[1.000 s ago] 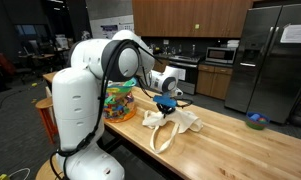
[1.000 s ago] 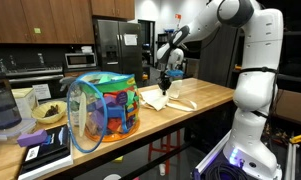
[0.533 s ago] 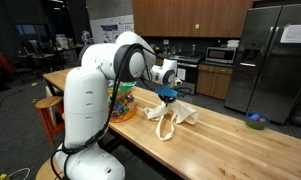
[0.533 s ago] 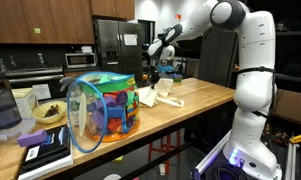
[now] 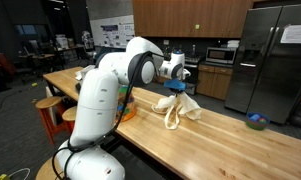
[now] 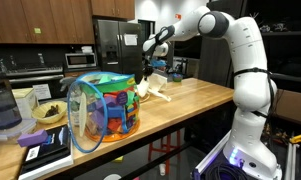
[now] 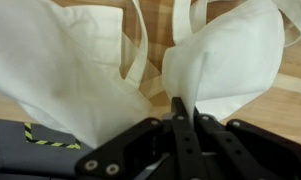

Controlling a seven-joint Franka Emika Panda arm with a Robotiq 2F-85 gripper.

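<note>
The gripper [image 5: 173,88] clamps the top of the white tote bag [image 5: 178,108], which hangs straight below it, trailing onto the wooden table [image 5: 235,140].

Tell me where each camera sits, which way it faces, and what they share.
Exterior view: near the robot's base, facing along the counter toward the fridge; whole arm and hand show.
Exterior view: behind the mesh basket, facing the robot; arm and body show.
Wrist view: looks down past the shut hand.
All share the cloth bag.
</note>
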